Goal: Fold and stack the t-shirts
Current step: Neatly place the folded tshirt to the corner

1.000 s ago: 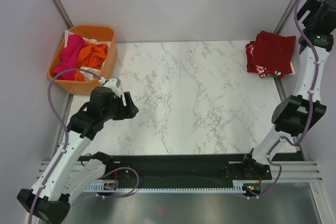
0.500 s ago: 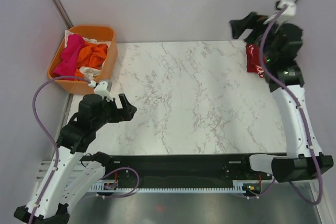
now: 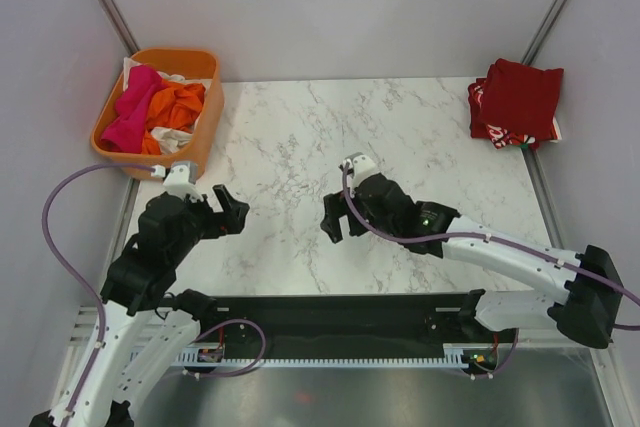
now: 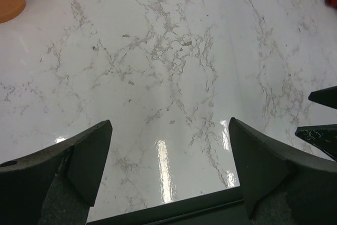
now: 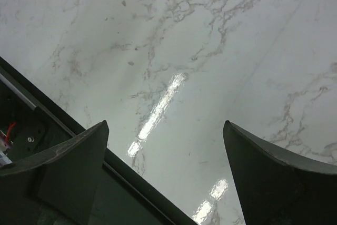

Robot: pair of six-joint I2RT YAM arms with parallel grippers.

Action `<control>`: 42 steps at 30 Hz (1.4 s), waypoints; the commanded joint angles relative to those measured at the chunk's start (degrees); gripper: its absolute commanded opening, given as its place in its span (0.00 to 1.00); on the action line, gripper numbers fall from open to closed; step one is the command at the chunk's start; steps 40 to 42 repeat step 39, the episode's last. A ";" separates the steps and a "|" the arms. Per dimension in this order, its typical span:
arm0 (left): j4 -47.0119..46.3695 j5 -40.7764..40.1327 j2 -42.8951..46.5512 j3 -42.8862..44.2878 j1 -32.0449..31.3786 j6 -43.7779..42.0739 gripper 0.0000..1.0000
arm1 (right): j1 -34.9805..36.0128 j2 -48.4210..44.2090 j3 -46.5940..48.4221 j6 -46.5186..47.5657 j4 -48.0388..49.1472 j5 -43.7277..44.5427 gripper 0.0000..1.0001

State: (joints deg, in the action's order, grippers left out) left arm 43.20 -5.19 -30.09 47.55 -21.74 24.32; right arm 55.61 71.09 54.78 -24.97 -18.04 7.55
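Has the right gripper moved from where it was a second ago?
Yes. The right gripper left the folded red t-shirts at the far right corner and came leftward and nearer, now open over the middle of the table.

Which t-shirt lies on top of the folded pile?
The plain dark-red t-shirt, at the far right corner; a bright red printed one peeks out beneath it, while the pink one and the orange one sit crumpled in the tub.
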 commanded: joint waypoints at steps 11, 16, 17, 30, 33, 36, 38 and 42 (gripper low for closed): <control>-4.26 -0.96 5.92 -1.41 0.03 -3.66 1.00 | 0.28 -13.43 -3.73 -11.31 -17.44 44.09 0.98; -4.35 -0.35 5.74 -1.50 0.03 -3.93 1.00 | 0.28 -15.80 -0.82 -12.12 -24.41 53.97 0.98; -4.35 -0.35 5.48 -1.41 0.03 -4.01 1.00 | 0.28 -17.02 -0.91 -12.55 -25.02 54.84 0.98; -4.27 -0.69 4.69 -1.32 0.03 -4.01 0.99 | 0.28 -21.17 -1.08 -11.76 -26.52 58.54 0.98; -4.35 -1.14 5.04 -1.41 0.03 -4.01 1.00 | 0.28 -21.08 -1.17 -13.17 -26.61 58.98 0.98; -4.35 -1.05 5.13 -1.50 0.11 -4.01 1.00 | 0.28 -20.73 -1.00 -12.74 -26.25 58.81 0.98; -4.35 -1.05 5.04 -1.50 0.11 -4.01 1.00 | 0.28 -20.12 -1.00 -10.47 -25.12 57.24 0.98; -4.35 -0.96 5.04 -1.41 0.12 -4.01 1.00 | 0.37 -19.85 -1.08 -9.49 -24.42 56.61 0.98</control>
